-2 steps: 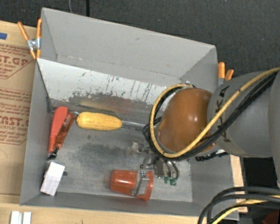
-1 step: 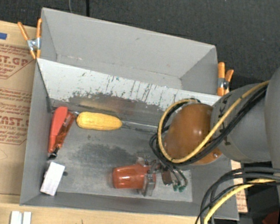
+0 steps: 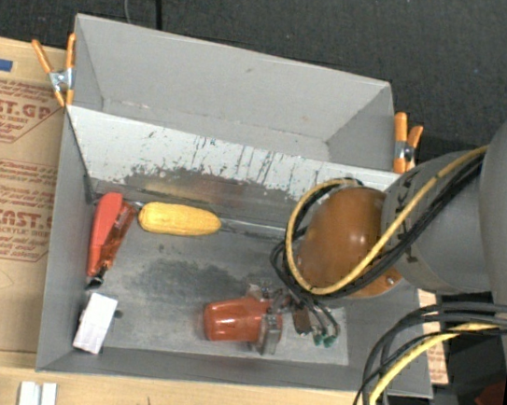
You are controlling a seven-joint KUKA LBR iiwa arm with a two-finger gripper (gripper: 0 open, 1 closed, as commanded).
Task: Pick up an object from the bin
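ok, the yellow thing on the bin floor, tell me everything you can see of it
The yellow piece looks like a toy corn cob: long, rounded at both ends, matte plastic by the look. It lies flat on the bin floor along the foot of the far wall, left of centre. Its left end is close to the orange-red object; whether they touch I cannot tell.

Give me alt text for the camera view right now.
The gripper sits low in the bin, at the right end of a red rounded object. Left of it lie a yellow corn cob, an orange-red tool and a small white box.
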